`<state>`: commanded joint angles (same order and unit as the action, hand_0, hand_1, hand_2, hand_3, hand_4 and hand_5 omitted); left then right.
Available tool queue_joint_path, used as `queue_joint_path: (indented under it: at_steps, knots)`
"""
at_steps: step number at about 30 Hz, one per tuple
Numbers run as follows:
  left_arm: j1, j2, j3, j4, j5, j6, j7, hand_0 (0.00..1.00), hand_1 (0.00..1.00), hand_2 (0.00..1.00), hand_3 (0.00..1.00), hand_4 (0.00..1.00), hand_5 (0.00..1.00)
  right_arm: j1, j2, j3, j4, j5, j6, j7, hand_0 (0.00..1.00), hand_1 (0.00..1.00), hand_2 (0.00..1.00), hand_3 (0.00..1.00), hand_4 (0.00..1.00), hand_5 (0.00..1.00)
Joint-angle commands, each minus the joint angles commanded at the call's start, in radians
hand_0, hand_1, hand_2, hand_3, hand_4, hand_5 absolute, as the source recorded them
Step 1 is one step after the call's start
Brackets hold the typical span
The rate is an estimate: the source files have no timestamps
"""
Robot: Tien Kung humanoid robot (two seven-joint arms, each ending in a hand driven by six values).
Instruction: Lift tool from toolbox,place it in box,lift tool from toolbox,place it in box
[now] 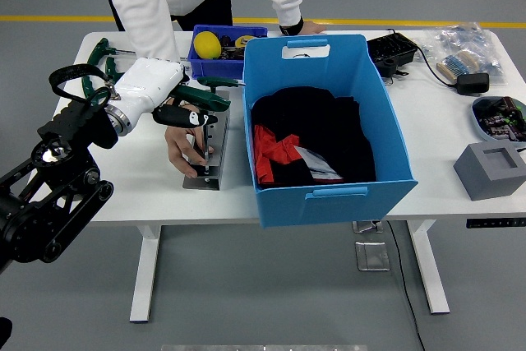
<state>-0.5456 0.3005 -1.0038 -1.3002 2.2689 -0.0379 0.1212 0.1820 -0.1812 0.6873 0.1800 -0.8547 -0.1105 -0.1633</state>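
My left hand (182, 113) is curled around a green-handled tool (204, 98), holding it just above the metal toolbox (207, 150) at the left of the tabletop (427, 129). The tool's handle lies roughly level, its long axis running left to right, the metal shaft pointing down toward the toolbox. It looks rigid and fairly light; the handle is the sensible place to grip. A person's hand (182, 152) rests against the toolbox below mine.

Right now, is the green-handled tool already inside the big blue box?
No. The green-handled tool is held by the left hand above the metal rack, left of the blue box.
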Motion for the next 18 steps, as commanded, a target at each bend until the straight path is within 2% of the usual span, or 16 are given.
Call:
queue_joint_path:
  at_steps: [9,10,18]
  knots:
    - [-0.036,0.051,0.023,-0.046,0.0,-0.024,-0.003,0.14,0.002,0.002,0.062,0.817,0.617,0.002,-0.002,0.003,0.0,0.003,0.0,0.0,0.637,0.612,0.699,0.552,0.804,0.642]
    - [-0.038,0.055,0.023,-0.05,0.0,-0.024,-0.003,0.14,0.002,0.002,0.062,0.785,0.591,0.002,-0.002,0.003,0.0,0.003,0.0,0.0,0.636,0.611,0.699,0.553,0.805,0.643]
    - [-0.046,0.07,0.006,-0.089,0.0,-0.025,-0.005,0.14,0.002,0.002,0.063,0.779,0.587,0.004,-0.001,0.009,0.0,-0.004,0.0,-0.002,0.636,0.612,0.699,0.552,0.805,0.643]
